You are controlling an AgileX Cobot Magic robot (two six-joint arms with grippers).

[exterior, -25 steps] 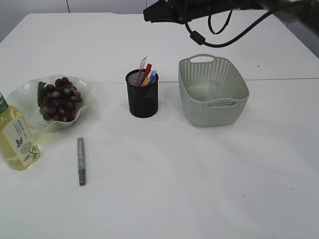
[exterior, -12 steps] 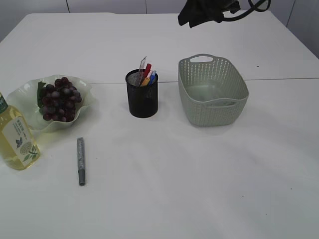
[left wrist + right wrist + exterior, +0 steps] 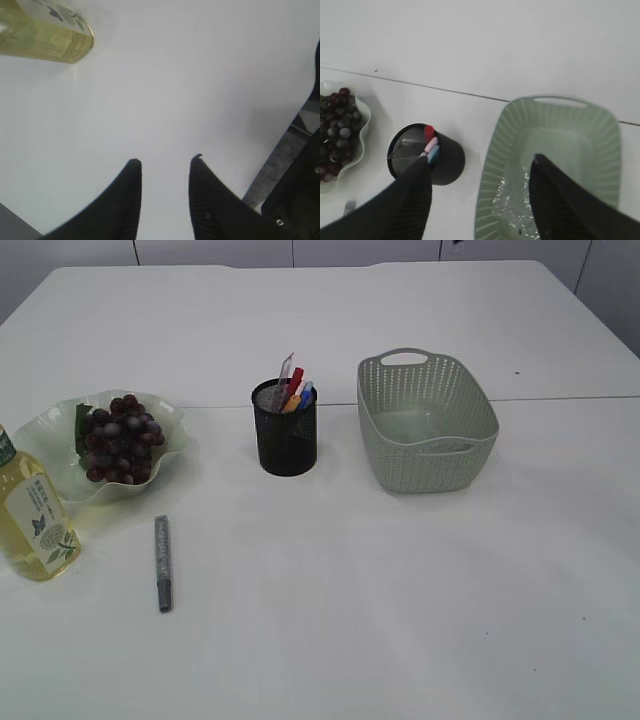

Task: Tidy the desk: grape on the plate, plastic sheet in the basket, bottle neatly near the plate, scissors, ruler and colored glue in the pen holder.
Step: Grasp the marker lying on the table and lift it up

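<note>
In the right wrist view we find the right gripper (image 3: pixel 477 187) high above the table, its two dark fingers (image 3: pixel 415 197) spread wide apart with nothing between them. Directly beneath the gap lies the basket (image 3: pixel 555 125), and crumpled clear plastic sheet (image 3: pixel 512 207) rests on its floor. At 9 o'clock from the basket stands the black mesh pen holder (image 3: pixel 447 160), with red, pink and blue caps showing at its rim. Further toward 9 o'clock sits the plate (image 3: pixel 362 125), holding the grape (image 3: pixel 332 130) bunch.

In the left wrist view we see the left gripper (image 3: pixel 165 165) well above bare table (image 3: pixel 175 75), fingers (image 3: pixel 127 200) partly apart and empty. The bottle (image 3: pixel 45 37) appears at 11 o'clock from the fingertips, well apart.

In the exterior view neither gripper appears. A grey glue pen (image 3: pixel 162 563) lies flat on the table at 7 o'clock from the pen holder, just beside the bottle and at 5 o'clock from the plate.
</note>
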